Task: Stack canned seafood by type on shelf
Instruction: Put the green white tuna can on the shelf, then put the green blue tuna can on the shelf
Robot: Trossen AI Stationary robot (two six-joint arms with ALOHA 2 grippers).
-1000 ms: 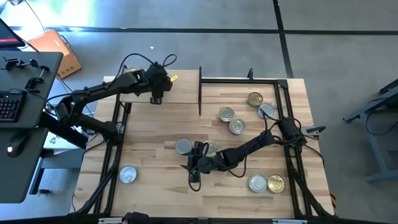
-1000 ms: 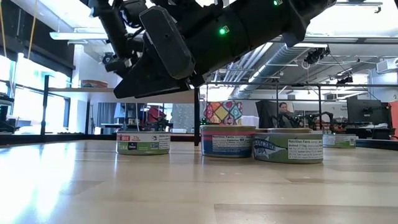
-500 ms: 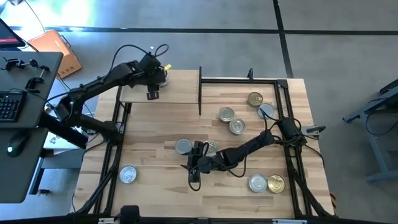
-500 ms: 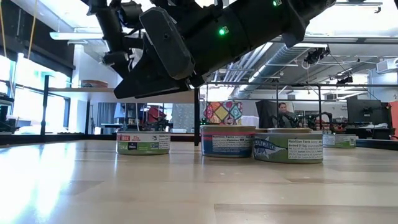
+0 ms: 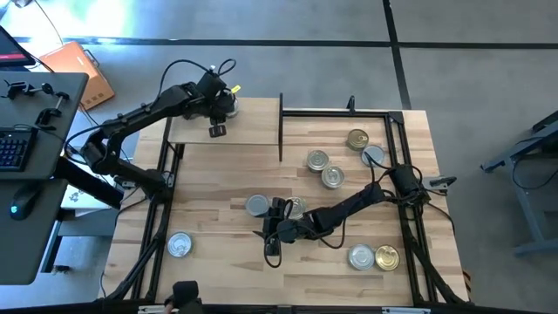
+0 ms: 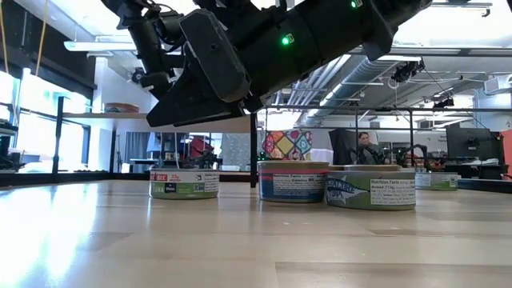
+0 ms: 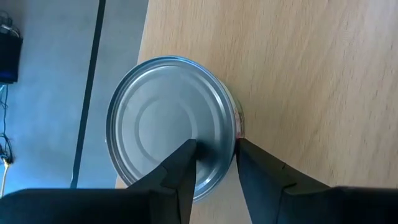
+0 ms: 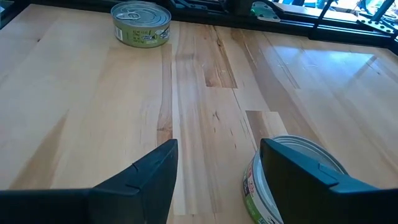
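Note:
On the shelf [image 5: 253,131] at the table's far left, a silver-topped tin [image 7: 161,118] stands by the board's edge. My left gripper [image 7: 214,152] hangs over it, slanting down. A narrow gap shows between the fingers, and the tin's rim lies in line with it. In the high view the left hand [image 5: 216,129] hides most of that tin. At mid-table, low over the wood, my right gripper [image 5: 269,234] is open. One tin [image 8: 292,168] is partly behind its far finger. Another tin [image 8: 141,22] stands farther off. My left gripper's fingertips [image 7: 186,155] show in front of the tin's top and rim [image 7: 235,134], coming from above at a slant. Whether they touch the tin, I cannot tell.
Loose tins stand on the table: three silver-topped ones [image 5: 324,168] and a gold one [image 5: 357,139] at the far right, a silver and a gold one [image 5: 386,257] at the near right, and one [image 5: 179,245] at the near left. Black frame rails [image 5: 410,227] edge the table.
My left hand has gone a short way toward the table's far edge over the shelf and has rolled a little. My right arm and the tins on the table have kept still.

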